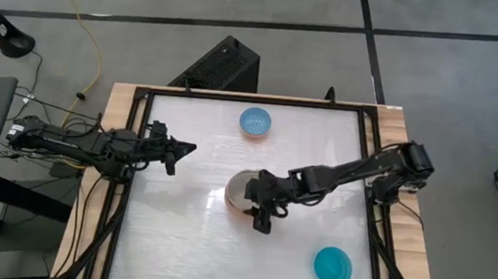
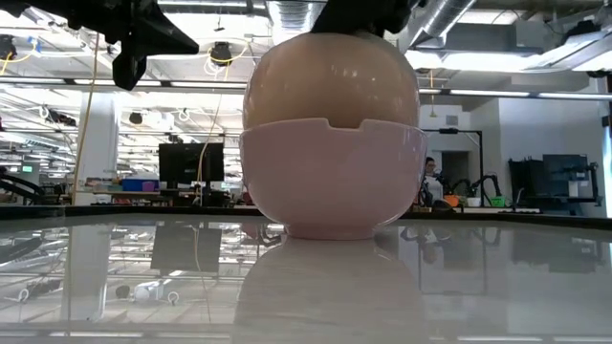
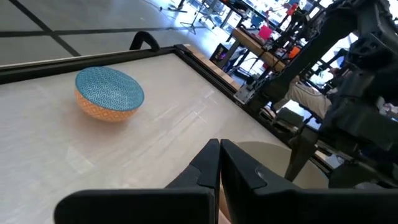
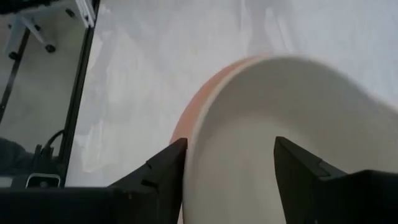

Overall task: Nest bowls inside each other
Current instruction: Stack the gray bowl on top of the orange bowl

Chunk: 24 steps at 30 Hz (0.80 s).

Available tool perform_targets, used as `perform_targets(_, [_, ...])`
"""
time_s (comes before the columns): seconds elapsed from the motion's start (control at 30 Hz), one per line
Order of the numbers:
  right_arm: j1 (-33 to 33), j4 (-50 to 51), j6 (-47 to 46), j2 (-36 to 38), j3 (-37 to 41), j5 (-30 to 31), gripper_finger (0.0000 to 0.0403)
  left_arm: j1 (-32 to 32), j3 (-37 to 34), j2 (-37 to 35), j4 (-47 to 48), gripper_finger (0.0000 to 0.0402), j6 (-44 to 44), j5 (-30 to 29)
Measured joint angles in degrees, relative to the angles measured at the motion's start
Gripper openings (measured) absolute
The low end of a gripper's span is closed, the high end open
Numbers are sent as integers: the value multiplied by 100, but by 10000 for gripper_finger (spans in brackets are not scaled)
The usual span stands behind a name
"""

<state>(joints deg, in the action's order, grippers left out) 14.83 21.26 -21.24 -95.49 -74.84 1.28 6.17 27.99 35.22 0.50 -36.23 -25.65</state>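
Observation:
Near the table's middle, a cream-beige bowl (image 2: 330, 81) rests in a larger pinkish bowl (image 2: 330, 182), its open side up. The pinkish bowl stands on its foot. The right wrist view shows the cream bowl (image 4: 280, 130) with the orange-pink bowl's rim (image 4: 189, 121) beside it. My right gripper (image 1: 262, 215) (image 4: 230, 171) hovers open just above this stack, its fingers apart from it. A light blue bowl (image 1: 255, 121) (image 3: 109, 93) sits at the far middle and a teal bowl (image 1: 333, 266) near the front right. My left gripper (image 1: 180, 148) (image 3: 219, 168) waits shut at the left.
A black frame (image 1: 135, 148) borders the table on all sides. Free tabletop lies at the front left and between the stack and the teal bowl. In the low view a person (image 2: 432, 182) sits in the room beyond the table.

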Motion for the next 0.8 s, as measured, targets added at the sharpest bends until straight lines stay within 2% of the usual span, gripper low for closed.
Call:
perform_targets(0.1, [147,-35,-42,-46,15,162,207,0,0,0,2,0,0,1])
perform_targets(0.3, [368,265,-322,-275,127,1142,207,-2,0,-2,2,0,57,-11])
perform_targets(0.8, [504,-77,-644,-466,119,1299,230,-1,0,0,0,0,50,67])
